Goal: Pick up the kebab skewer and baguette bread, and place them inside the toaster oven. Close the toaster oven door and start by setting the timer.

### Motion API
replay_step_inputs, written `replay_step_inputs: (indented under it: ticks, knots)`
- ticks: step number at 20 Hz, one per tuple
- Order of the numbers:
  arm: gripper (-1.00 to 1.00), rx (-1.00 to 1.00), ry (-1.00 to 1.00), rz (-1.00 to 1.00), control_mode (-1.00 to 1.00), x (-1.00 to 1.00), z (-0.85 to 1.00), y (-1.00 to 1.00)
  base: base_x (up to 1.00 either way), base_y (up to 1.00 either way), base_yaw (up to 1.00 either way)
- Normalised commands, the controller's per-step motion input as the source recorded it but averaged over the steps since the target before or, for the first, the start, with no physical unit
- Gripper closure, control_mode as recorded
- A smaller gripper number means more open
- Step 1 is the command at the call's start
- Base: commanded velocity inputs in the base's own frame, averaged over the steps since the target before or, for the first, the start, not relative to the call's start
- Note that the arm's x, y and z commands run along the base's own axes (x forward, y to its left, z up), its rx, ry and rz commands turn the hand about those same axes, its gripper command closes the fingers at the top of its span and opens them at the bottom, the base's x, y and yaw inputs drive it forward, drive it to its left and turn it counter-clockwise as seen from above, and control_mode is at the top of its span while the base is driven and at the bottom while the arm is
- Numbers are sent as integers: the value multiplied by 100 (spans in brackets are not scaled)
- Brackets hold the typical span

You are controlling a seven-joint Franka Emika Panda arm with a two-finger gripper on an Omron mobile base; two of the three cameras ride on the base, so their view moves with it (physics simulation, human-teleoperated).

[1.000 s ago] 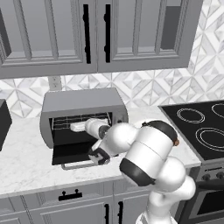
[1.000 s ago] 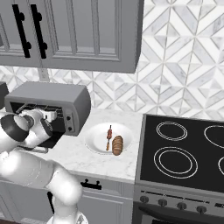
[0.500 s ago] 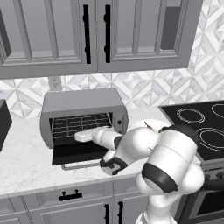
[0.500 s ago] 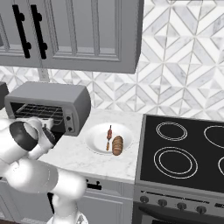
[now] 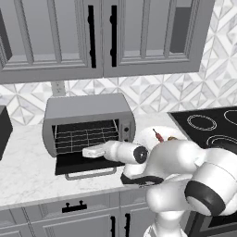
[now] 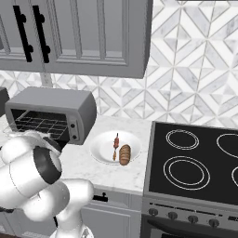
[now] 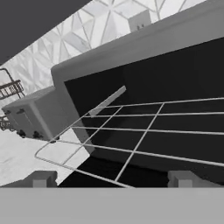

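Observation:
The grey toaster oven [image 5: 88, 111] [image 6: 56, 104] stands on the counter, and its door [image 5: 74, 165] lies folded down flat. My gripper [image 5: 86, 152] hovers just above the door at the oven mouth. It is open in the hand view [image 7: 113, 179], with nothing between the fingertips [image 7: 43, 178]. Ahead of them are the wire rack [image 7: 144, 131] and the dark interior. A white plate [image 6: 100, 149] right of the oven holds the kebab skewer [image 6: 115, 145] and the baguette bread [image 6: 125, 154]. My arm hides most of the plate in the left base view, where one skewer end [image 5: 158, 135] shows.
A black stove top [image 6: 195, 158] [image 5: 210, 129] adjoins the counter on the right. A black box appliance [image 5: 3, 132] sits at the far left. Upper cabinets [image 5: 102, 37] hang above the oven. My bulky elbow [image 6: 32, 169] is to the right of the oven in the left base view.
My hand has drawn back out of the oven toward the front, and the rack has slid out with it. The elbow has swung lower and to the right. The oven, plate and food have not moved.

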Motion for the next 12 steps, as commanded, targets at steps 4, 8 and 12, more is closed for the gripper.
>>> replay_step_inputs:
  ticks: [4,8,12]
  knots:
    - [-100,0,34,-11,-100,-94,-42,0,0,0,0]
    - [-100,0,16,-16,-100,-78,18,-35,0,0,0]
    - [-100,0,18,-19,-100,-77,51,-56,0,0,0]
